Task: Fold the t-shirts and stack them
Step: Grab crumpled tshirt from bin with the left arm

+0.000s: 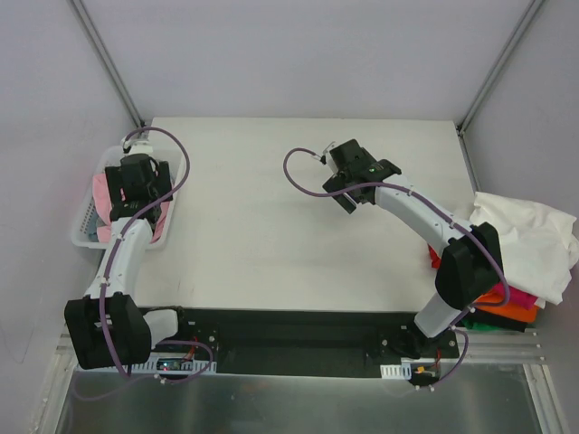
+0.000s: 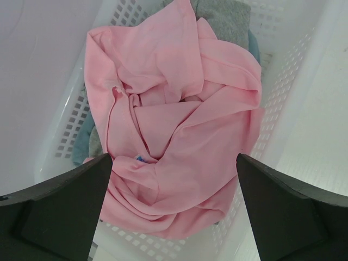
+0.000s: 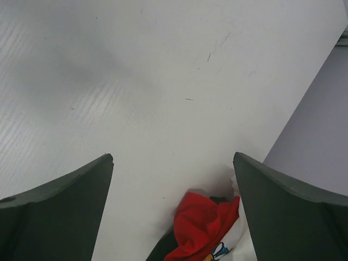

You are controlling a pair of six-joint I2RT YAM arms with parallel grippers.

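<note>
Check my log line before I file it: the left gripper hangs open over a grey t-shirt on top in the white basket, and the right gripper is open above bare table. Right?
Not quite: the left wrist view shows the t-shirt on top in the white basket, under the open left gripper, is light pink, not grey. The right gripper is indeed open above bare table.

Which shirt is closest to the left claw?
The pink t-shirt, crumpled in the basket beneath the left gripper; the white t-shirt and orange t-shirt lie far right.
</note>
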